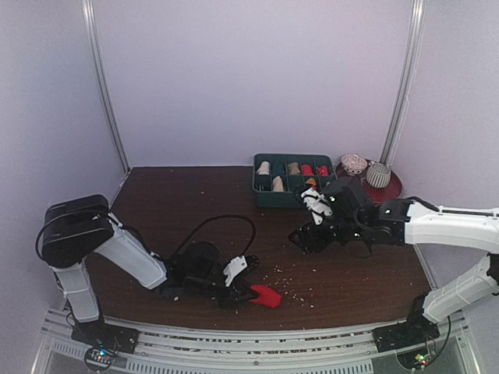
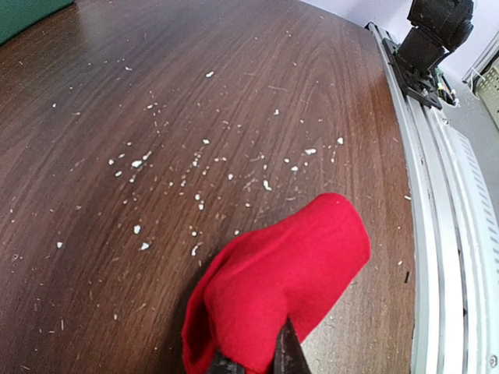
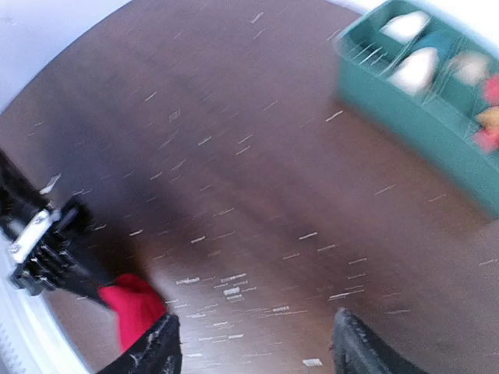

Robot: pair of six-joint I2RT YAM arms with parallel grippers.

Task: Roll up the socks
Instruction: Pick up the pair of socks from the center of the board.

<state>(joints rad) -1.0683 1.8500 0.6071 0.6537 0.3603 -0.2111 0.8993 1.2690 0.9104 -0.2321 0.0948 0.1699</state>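
Observation:
The plain red sock [image 1: 267, 296] lies folded on the brown table near the front edge. My left gripper [image 1: 243, 294] is shut on its near end; in the left wrist view the red sock [image 2: 288, 280] bulges out past the closed fingertips [image 2: 290, 352]. It also shows in the right wrist view [image 3: 132, 306]. My right gripper [image 1: 306, 238] is open and empty above the middle right of the table, with its fingers [image 3: 355, 348] wide apart. The black argyle sock is not in view.
A green divided tray [image 1: 265, 195] with small rolled bundles stands at the back. A red plate [image 1: 390, 191] with a patterned bowl and a striped cup sits to its right. White crumbs [image 1: 292, 284] are scattered over the table. A black cable [image 1: 226, 220] loops behind the left arm.

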